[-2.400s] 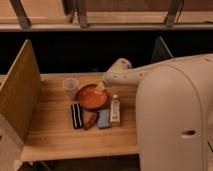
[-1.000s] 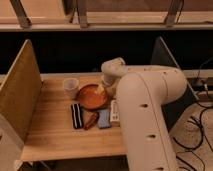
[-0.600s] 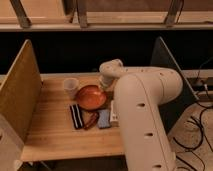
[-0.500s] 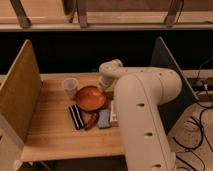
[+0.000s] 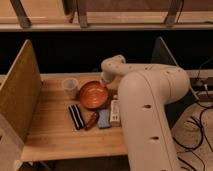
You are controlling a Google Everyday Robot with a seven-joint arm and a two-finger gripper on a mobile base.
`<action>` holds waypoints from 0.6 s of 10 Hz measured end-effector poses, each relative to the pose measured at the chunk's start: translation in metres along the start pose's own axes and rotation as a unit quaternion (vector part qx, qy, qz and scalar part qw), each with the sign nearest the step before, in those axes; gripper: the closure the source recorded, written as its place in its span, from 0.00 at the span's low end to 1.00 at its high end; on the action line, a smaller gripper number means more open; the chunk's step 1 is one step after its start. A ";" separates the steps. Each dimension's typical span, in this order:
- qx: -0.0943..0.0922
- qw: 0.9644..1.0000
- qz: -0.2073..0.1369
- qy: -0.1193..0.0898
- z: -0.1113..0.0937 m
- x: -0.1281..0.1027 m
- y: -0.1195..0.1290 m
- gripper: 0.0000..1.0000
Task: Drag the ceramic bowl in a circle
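The shallow round orange-red ceramic bowl [image 5: 93, 95] sits mid-frame on the pale wooden worktop [image 5: 50, 125], just right of a small translucent whitish cup [image 5: 70, 87], with the gripper [image 5: 104, 81] at its upper-right rim, whether it grips anything I cannot tell.

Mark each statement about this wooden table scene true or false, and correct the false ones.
1. The shallow orange-red ceramic bowl sits on the wooden table. True.
2. The small translucent whitish cup stands right of the bowl in the picture. False: it stands left of it.
3. The gripper is at the bowl's far right edge. True.
4. The flat blue object lies inside the bowl. False: it lies on the table, nearer the camera than the bowl.
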 end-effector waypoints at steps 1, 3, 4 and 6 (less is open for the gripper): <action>0.016 1.000 0.007 0.003 -0.009 0.007 -0.016 1.00; 0.031 0.999 0.009 0.008 -0.015 0.010 -0.027 1.00; 0.035 0.999 0.006 0.007 -0.015 0.004 -0.029 1.00; 0.039 0.999 -0.011 0.003 -0.015 -0.012 -0.026 1.00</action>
